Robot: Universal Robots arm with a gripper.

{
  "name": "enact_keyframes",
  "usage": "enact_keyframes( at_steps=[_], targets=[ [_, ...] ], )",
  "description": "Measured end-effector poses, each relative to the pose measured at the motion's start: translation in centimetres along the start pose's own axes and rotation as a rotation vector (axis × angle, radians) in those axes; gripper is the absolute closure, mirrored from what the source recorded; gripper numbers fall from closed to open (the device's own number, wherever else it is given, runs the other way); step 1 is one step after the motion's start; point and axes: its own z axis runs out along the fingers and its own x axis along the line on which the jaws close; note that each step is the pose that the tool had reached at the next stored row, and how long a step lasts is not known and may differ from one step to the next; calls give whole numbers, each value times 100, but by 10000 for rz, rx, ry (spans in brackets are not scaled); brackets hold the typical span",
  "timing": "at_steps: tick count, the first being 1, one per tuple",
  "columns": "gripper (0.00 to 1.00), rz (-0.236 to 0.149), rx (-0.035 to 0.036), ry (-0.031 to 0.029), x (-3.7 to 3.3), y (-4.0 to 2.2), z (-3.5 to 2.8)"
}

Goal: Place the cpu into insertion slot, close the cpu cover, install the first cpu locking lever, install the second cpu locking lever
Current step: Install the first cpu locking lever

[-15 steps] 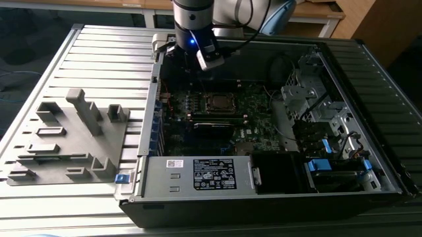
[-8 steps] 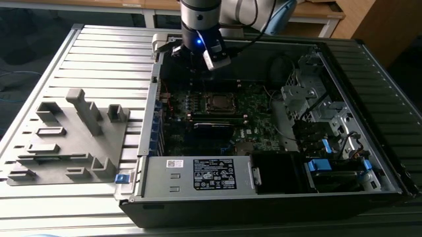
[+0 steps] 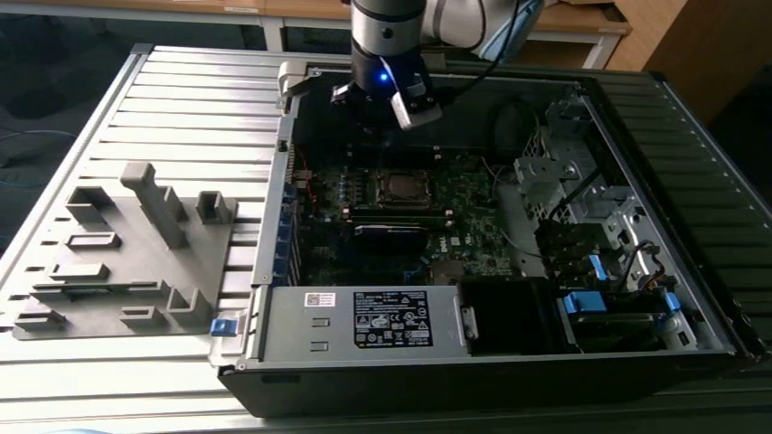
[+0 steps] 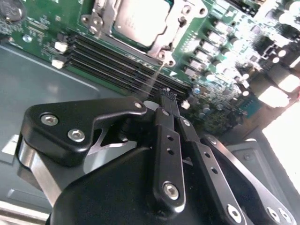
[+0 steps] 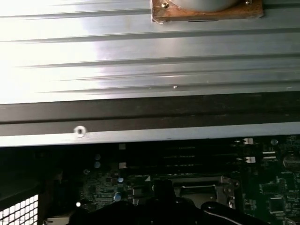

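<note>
you're at the lever stage, by my reading. the cpu (image 4: pixel 140 18) already sits in its socket on the green board, inside the open computer case (image 3: pixel 280 181). the cpu cover (image 4: pixel 151 47) appears to lie flat around it, so the first two steps look done.

your gripper (image 4: pixel 167 93) hangs over the board just beside the socket, above the row of black memory slots (image 4: pixel 117 61). its fingers (image 4: pixel 161 122) are clenched together with nothing between them. in the exterior view the gripper (image 3: pixel 408 108) sits above the far side of the case, with the socket a little nearer the camera.

a thin pale rod (image 4: pixel 152 79) rises from the socket's corner toward the fingertips. i take it for a locking lever that is not yet latched, though it is faint, and i can't tell whether the tips touch it.

judged from this, the step calls for a small, exact push on a very slim springy wire. a slip would land the tips on the board or the slots.

the cpu is a small flat square with a dull silver-grey top, seen through the window of the shiny metal frame. the case stands on the ribbed metal bench (image 3: pixel 181 90).
</note>
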Motion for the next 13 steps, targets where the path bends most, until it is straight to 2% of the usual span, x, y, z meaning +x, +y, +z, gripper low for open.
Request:
enact_keyframes(
  at_steps=[2,13],
  targets=[
    [89,0,1,1,-18,1,0],
    [89,-1,0,0,-22,1,1]
  ],
)
